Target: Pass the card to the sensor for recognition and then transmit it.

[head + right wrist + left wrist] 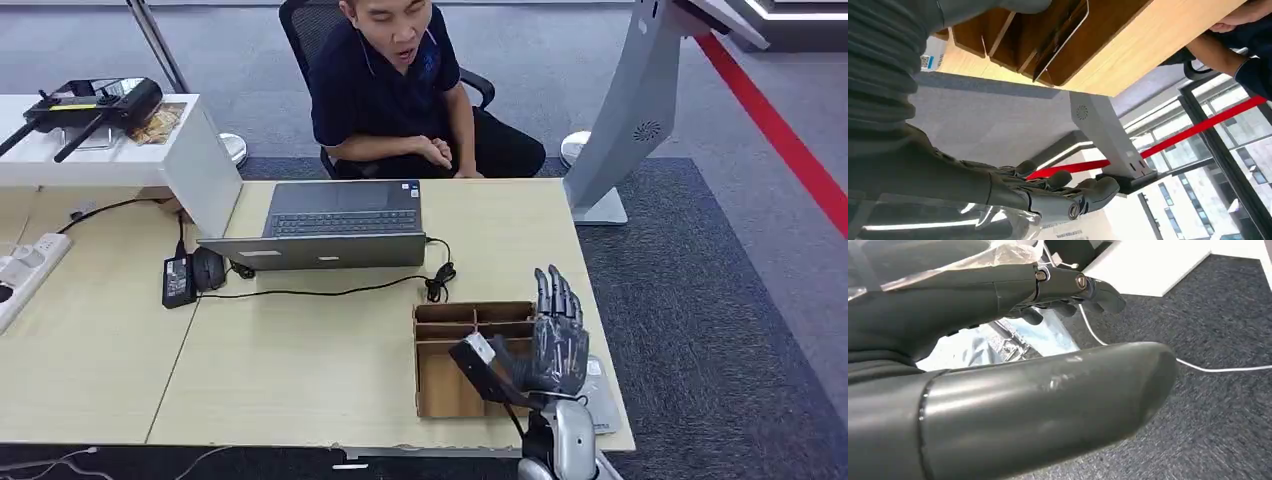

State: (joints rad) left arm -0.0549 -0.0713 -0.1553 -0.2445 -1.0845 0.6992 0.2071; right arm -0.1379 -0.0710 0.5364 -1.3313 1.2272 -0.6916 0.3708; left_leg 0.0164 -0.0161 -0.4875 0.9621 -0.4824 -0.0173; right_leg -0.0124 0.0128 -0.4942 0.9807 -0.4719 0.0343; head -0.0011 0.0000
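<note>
Clearly the task is at its start. The right robot hand (556, 335) hovers palm-open over the cardboard organiser (470, 358) at the near right corner of the bench (320, 350), fingers spread and straight, holding nothing. In the right wrist view a flat card (1060, 37) stands tilted in one of the organiser's slots, apart from the fingers (1068, 192); I take this to be the card to pass, though I cannot read any marking on it. The left robot hand (998, 375) hangs over the grey carpet (1218, 405) with thumb and fingers apart, gripping nothing. The likely sensor, a flat grey pad, lies on the bench just right of the organiser. Left to do: grasp the card, present it to the sensor, then hand it over, perhaps to the seated person (400, 90)
</note>
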